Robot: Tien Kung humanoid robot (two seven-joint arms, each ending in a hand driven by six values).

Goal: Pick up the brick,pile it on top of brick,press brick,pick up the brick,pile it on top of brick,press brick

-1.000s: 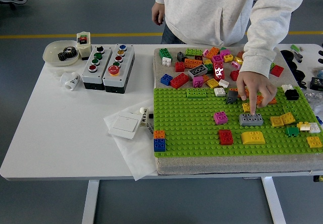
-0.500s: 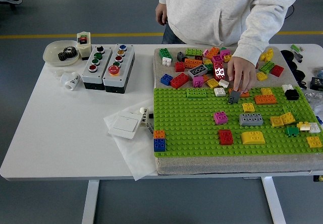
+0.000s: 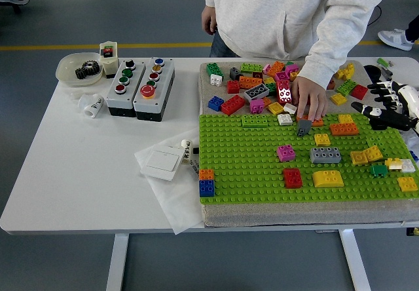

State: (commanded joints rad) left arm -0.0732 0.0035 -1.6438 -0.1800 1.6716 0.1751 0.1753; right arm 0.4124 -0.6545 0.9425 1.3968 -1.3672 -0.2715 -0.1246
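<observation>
**Robot hand just showed up, person still digging in the brick pile**

Since the earlier frames the person's hand (image 3: pixel 311 99) has pulled back from the gray brick (image 3: pixel 325 155) toward the far edge of the green baseplate (image 3: pixel 249 166), and the robot's right hand (image 3: pixel 386 104) has come in from the right edge, where there was nothing before.

Head view, the only one we get: the right hand hovers over the far right corner of the baseplate, fingers spread and relaxed, holding nothing. It looks like it's only arriving, so no brick has been picked yet. The left hand isn't in view at all.

The person's fingers rest on the loose bricks where the pile meets the baseplate, next to a small dark gray brick (image 3: pixel 303 127). My guess is they're sorting or setting pieces out for the robot.

Candidate bricks sit pressed onto the baseplate toward its near right part: the gray brick, a yellow brick (image 3: pixel 328 179), a red brick (image 3: pixel 292 177), a magenta brick (image 3: pixel 285 152), an orange brick (image 3: pixel 344 129). A blue and orange stack (image 3: pixel 207 182) sits at the near left corner. Which one the robot wants, can't tell.

Off the baseplate on the white table (image 3: pixel 65 173), the button boxes (image 3: pixel 141 86) sit untouched near the far edge.
</observation>
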